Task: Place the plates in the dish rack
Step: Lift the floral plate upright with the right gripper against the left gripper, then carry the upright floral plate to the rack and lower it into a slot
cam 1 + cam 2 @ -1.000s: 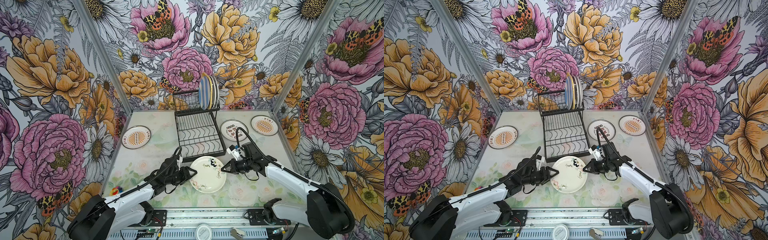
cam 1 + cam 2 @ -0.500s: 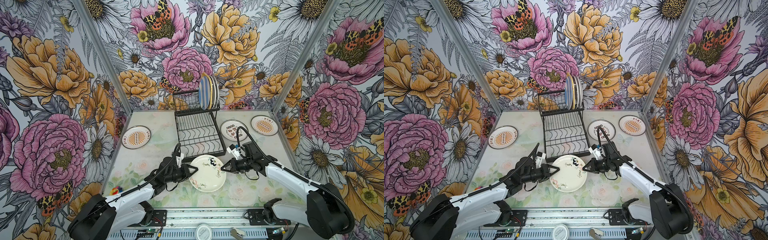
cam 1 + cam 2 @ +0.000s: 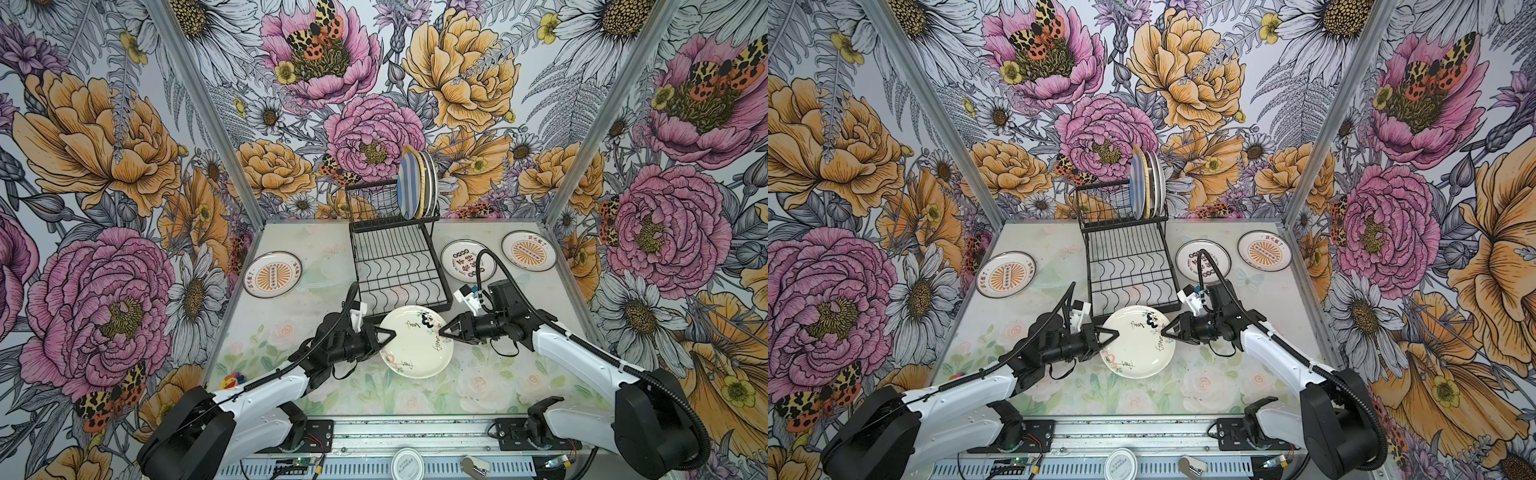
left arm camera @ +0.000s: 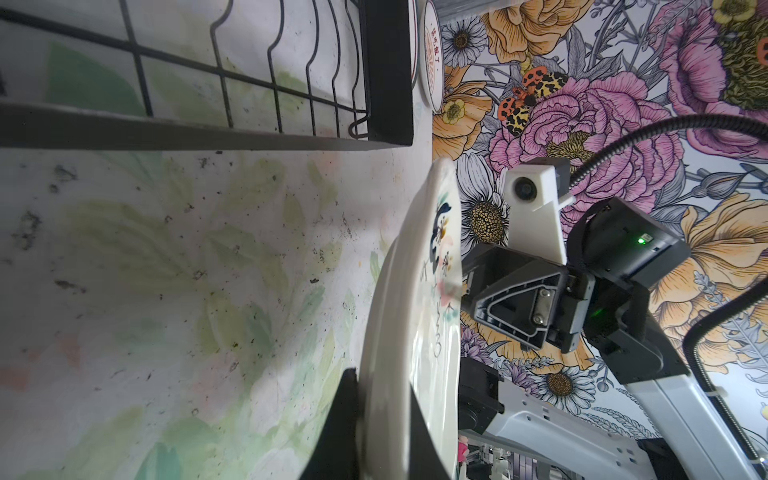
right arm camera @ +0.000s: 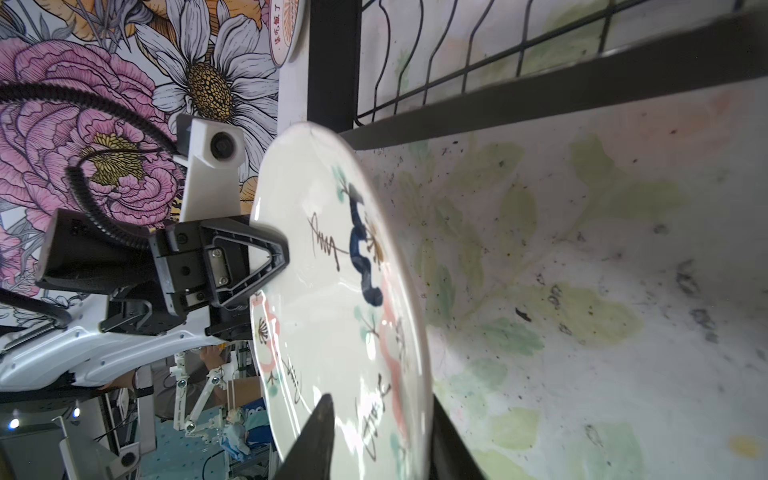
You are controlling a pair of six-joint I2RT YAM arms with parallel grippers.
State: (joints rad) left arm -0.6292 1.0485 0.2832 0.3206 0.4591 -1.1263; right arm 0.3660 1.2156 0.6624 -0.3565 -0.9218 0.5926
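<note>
Rack (image 3: 397, 266) stands at the back middle of the worktop (image 3: 324, 266), with several plates upright at the right end of its upper tier, the striped plate (image 3: 406, 187) outermost; its lower grid is bare. Three more lie flat: the left sunburst plate (image 3: 272, 275) well left of the rack, the lettered plate (image 3: 467, 266) just right of it, and the right sunburst plate (image 3: 528, 251) beyond. The floral plate (image 3: 415, 341) hangs tilted above the worktop between both arms, its far edge just by the rack's front bar. The left end effector (image 3: 386, 334) is clamped on its left rim, fingers (image 4: 345, 419) on either face. The right end effector (image 3: 442, 331) has its jaws parted around the right rim and seems not to pinch it.

The likely trouble is that a glazed plate hangs from one rim pinch. Its weight may swing it down about the pads or slide it out, onto the worktop or against the front bar. If a right pad touches, pulling away may tug the plate askew. Later, the crowded right slots invite a knock.

A second ago the left end effector was already shut on the rim; it still is. The right one was open and has moved a little further in around the rim, and the plate has barely moved
</note>
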